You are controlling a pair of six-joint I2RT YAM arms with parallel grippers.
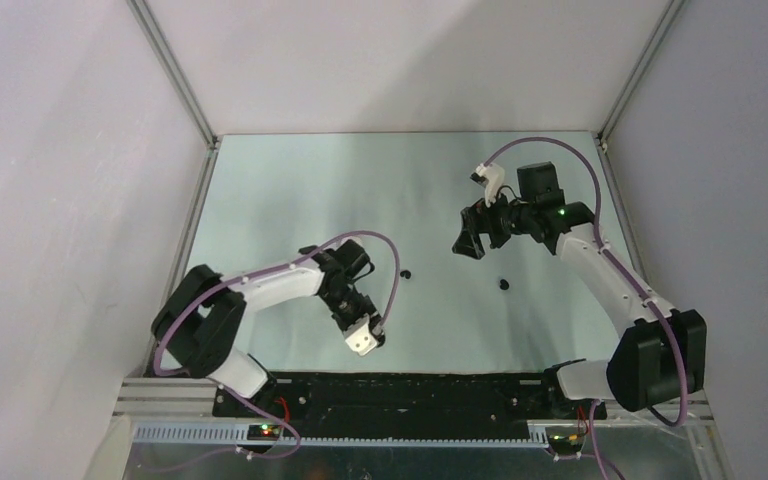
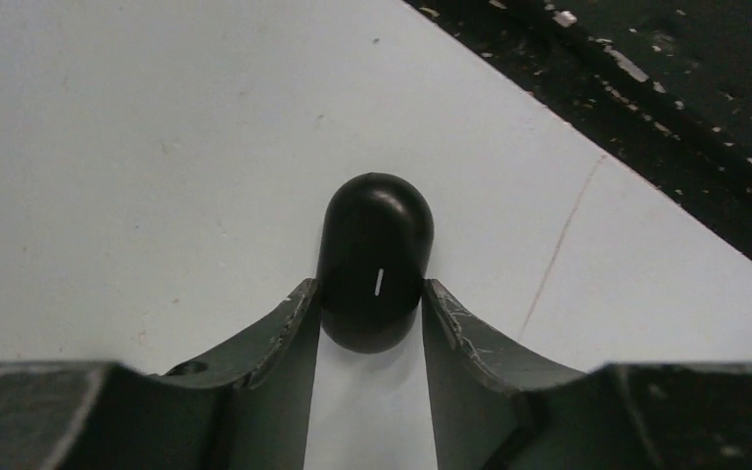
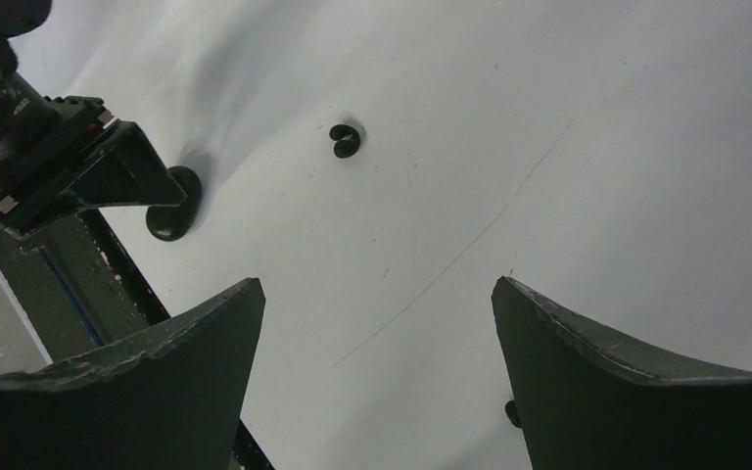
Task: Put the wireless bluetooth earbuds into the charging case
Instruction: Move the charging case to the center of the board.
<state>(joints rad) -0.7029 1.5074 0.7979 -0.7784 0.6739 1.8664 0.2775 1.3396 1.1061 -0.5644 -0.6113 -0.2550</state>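
The left claw (image 2: 370,294) is closed down on the black charging case (image 2: 374,225), one finger pressed against each flank of its nearer half, so that the rounded far end pokes out past the fingertips. The case is a smooth dark pebble with a short white mark on its upper face. It sits low against the pale surface (image 2: 157,147); whether it rests there or is held a shade above cannot be told. In the top view the case itself is hidden beneath the left wrist.

One black earbud (image 1: 404,272) lies loose on the surface near the case, beyond it and a little to its right, touching nothing. The right wrist view shows this same bud as a small curled shape with the case and the left claw off to one side of it. A second black earbud (image 1: 504,284) lies farther to the right of the case, well apart from it and from the first bud.

The right claw (image 1: 470,240) hangs over the surface beyond and to the right of the case, its fingers spread wide with nothing between them.

A dark rail (image 2: 666,108) runs along the surface edge close to the case
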